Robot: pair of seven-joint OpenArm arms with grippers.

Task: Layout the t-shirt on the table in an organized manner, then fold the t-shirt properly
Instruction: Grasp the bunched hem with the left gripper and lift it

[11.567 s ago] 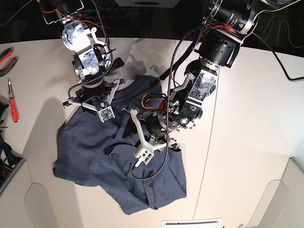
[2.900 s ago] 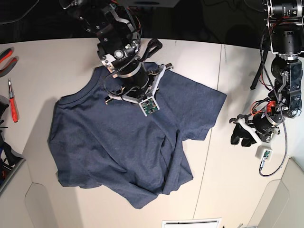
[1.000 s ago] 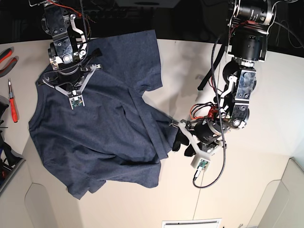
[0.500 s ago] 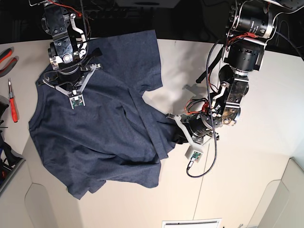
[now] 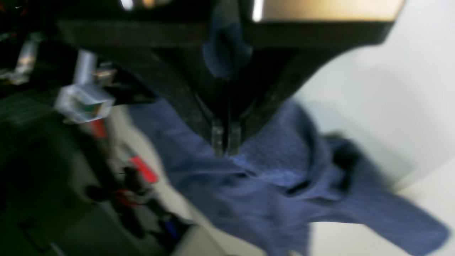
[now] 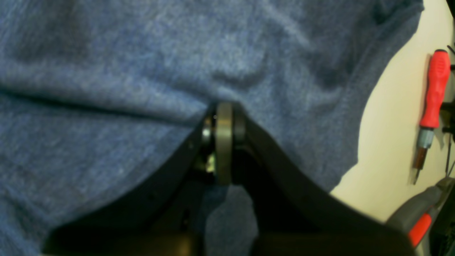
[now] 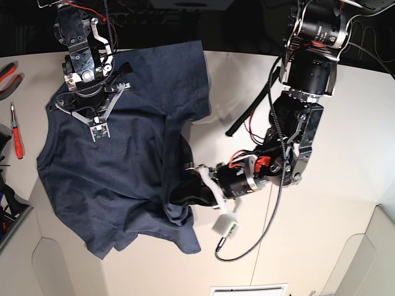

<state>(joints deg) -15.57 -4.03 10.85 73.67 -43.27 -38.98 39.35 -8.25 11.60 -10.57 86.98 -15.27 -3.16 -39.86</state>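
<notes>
Navy-blue heathered cotton: one t-shirt (image 7: 117,166), spread over the left half of the table (image 7: 333,142) in the base view, plain side up, no lettering visible. Bunched and rumpled along its right edge, with folds gathered there and a loose flap trailing toward the table's near edge.

Two arms, two grippers. Left gripper (image 7: 185,194) at the shirt's rumpled right edge, near the table's middle; in the left wrist view (image 5: 224,142), fingertips pressed together with a ridge of blue fabric pinched between them, cloth bunching up around the tips. Picture blurred.

Right gripper (image 6: 222,117) at the far left of the table, over the upper part of the shirt; in its own view, jaws closed tight on nothing, tips hovering above the cloth. Gripper tips hidden under the arm in the base view.

Off the shirt, at the table's left edge: one red-handled screwdriver (image 7: 16,132), also seen in the right wrist view (image 6: 432,96); one pair of red-and-grey pliers (image 7: 8,74) just beyond it. Both clear of the cloth.
</notes>
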